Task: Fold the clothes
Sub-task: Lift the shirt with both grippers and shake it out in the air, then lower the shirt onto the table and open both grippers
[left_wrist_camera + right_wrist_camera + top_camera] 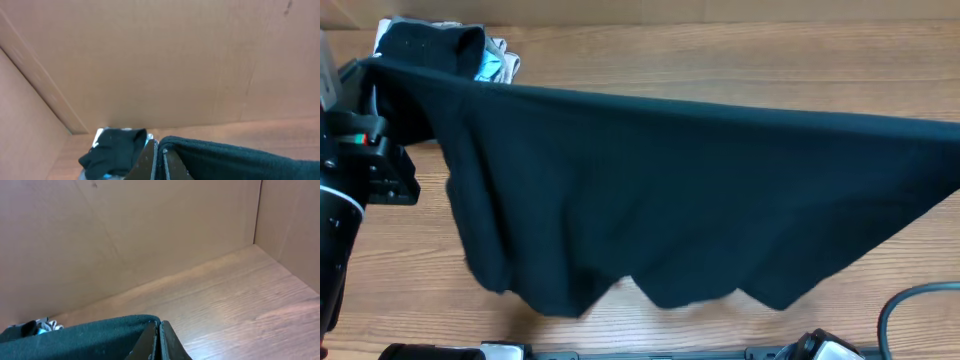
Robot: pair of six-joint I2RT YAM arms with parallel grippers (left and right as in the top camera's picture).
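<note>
Black shirt (670, 190) hangs pinched shut in the left claw (159, 150) at 9 o'clock and right claw (159, 330) at 3 o'clock, and its thin cloth could slip free.

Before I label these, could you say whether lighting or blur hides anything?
Overhead: even light, but the black shirt barely shows folds. Left wrist: the folded pile looks slightly soft. Right wrist: sharp wood grain on the table, no glare.
</note>
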